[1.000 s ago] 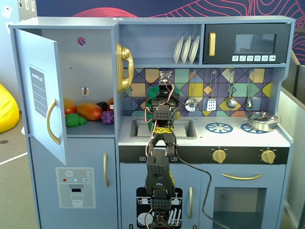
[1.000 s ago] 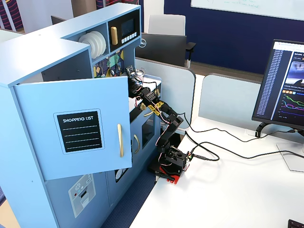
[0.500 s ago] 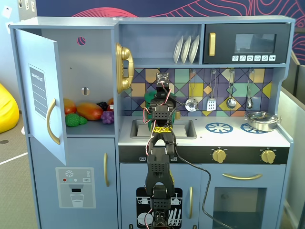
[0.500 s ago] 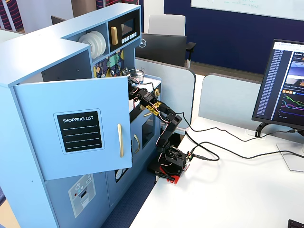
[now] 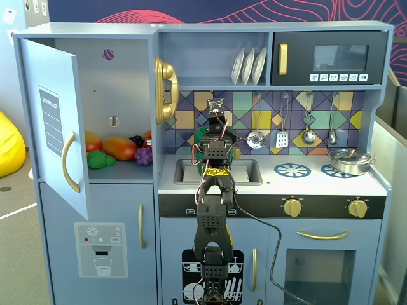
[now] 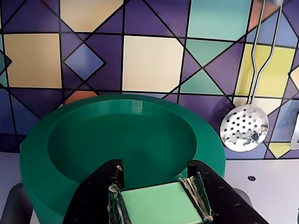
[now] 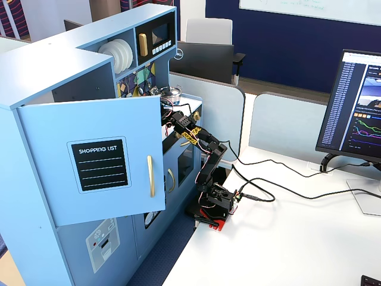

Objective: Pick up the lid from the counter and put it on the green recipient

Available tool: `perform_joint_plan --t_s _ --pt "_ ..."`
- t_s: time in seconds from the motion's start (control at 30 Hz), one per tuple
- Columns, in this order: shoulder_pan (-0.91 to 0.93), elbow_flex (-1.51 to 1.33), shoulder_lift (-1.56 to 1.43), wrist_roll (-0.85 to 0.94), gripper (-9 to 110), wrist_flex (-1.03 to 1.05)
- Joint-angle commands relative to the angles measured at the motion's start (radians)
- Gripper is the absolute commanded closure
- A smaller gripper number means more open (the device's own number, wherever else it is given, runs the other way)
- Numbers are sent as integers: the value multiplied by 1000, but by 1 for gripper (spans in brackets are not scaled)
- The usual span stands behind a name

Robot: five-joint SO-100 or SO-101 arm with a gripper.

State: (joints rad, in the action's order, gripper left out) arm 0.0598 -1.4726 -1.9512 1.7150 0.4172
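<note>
In the wrist view the green recipient (image 6: pixel 93 135) fills the middle, standing against the tiled backsplash with its open mouth facing me and nothing inside. My gripper (image 6: pixel 155 171) hangs just over its near rim. The jaws are shut on a pale green flat piece (image 6: pixel 156 203) that I take for the lid; the remainder of it is hidden. In a fixed view the arm (image 5: pixel 216 155) reaches up over the sink and covers most of the green recipient (image 5: pixel 199 135). From the side, the gripper (image 7: pixel 167 113) sits behind the open door's edge.
A perforated metal skimmer (image 6: pixel 245 127) hangs on the backsplash right of the pot. The sink (image 5: pixel 245 170) lies under the arm. A shiny silver pot (image 5: pixel 348 160) sits on the right burner. The fridge door (image 5: pixel 54 121) stands open at the left, toy food behind it.
The wrist has dropped slightly and drawn closer to the backsplash, bringing the held piece down to the green pot. The jaws stay shut.
</note>
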Motion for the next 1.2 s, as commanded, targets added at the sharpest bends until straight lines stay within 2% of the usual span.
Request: perform_joint_plan --t_s 0.0,0.23,0.6,0.8,1.03,1.17 --pt "-5 58 -12 18 97 -5" --pt "-6 74 -17 -32 72 -32" --pt "-37 241 -109 -23 69 -37" --pt "-9 140 -377 -32 71 264" --pt "52 -396 -796 -80 87 534" --pt "61 -695 -960 121 101 821"
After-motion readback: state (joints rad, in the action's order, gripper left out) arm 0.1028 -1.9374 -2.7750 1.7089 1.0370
